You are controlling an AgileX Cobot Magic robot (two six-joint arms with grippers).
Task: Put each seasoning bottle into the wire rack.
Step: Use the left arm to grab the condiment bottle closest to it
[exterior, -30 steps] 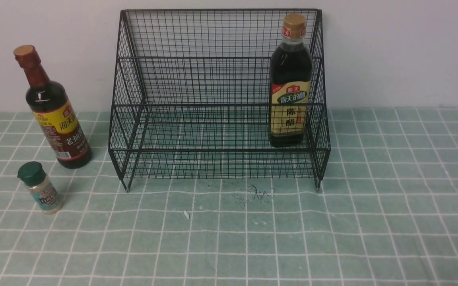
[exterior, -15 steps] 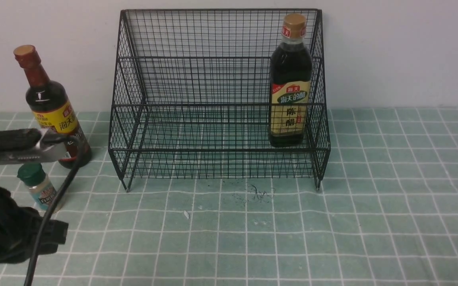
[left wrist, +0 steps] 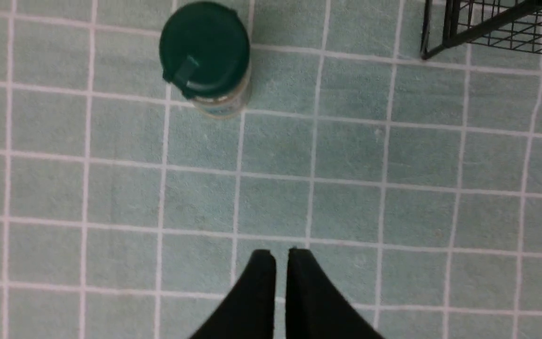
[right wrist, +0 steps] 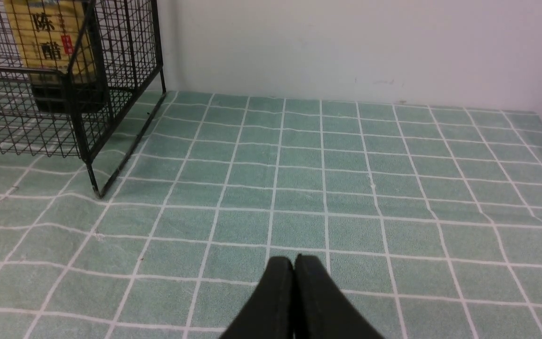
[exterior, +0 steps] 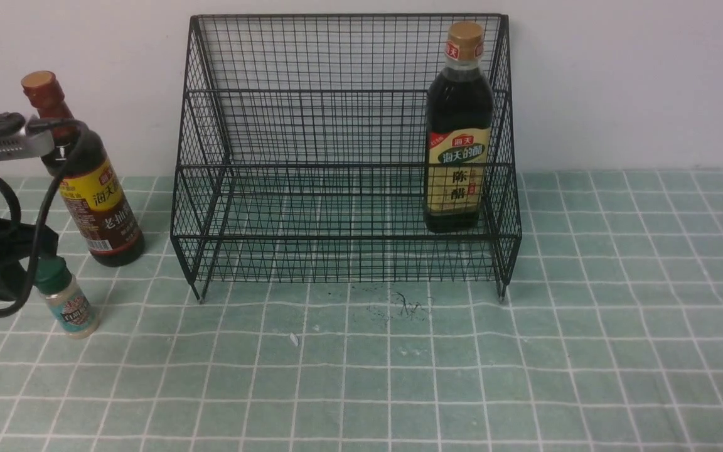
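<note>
Left gripper [left wrist: 281, 254] newly arrived (absent a second ago), jaws a slit apart, empty; green-capped shaker [left wrist: 204, 49] ahead, untouched: pickup pending.

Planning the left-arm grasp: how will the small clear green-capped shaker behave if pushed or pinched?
The small clear green-capped shaker stands upright on a narrow base, so a high push probably tips it. Its round body would likely roll once down. Small, so probably light; smooth wall may slip.
</note>
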